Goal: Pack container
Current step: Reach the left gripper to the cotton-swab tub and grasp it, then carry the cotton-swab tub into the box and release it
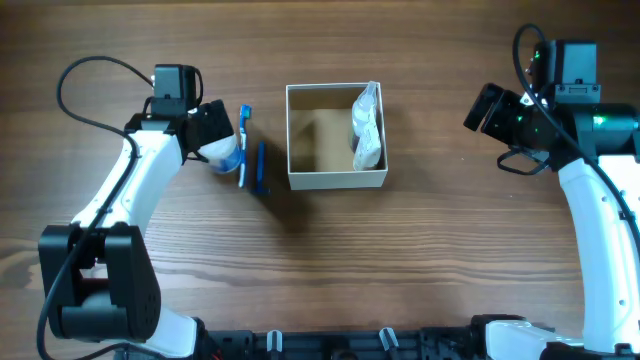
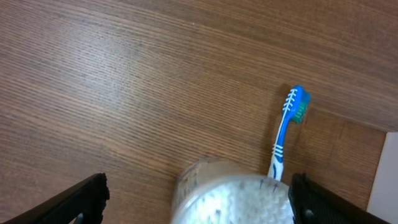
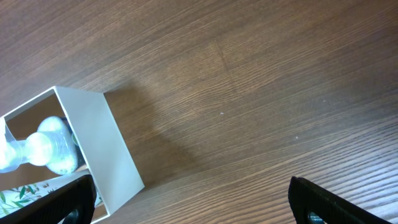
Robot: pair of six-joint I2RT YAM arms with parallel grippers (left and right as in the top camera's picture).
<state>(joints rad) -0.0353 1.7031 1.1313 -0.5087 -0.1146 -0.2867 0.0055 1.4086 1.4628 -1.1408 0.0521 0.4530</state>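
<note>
1 plastic pouch (image 1: 367,125) inside container (image 1: 336,180)

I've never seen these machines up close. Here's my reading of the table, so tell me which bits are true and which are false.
1. The blue toothbrush lies on the table, outside the cardboard box. True.
2. The right gripper is holding the box. False: it is open, holds nothing and sits apart from the box, off to its right.
3. The box is empty. False: a white wrapped item lies along its right side.
4. The round jar sits between the open fingers of the left gripper. True.
5. The jar is already packed in the box. False: it stands on the table to the left of the box, beside the toothbrush.
</note>
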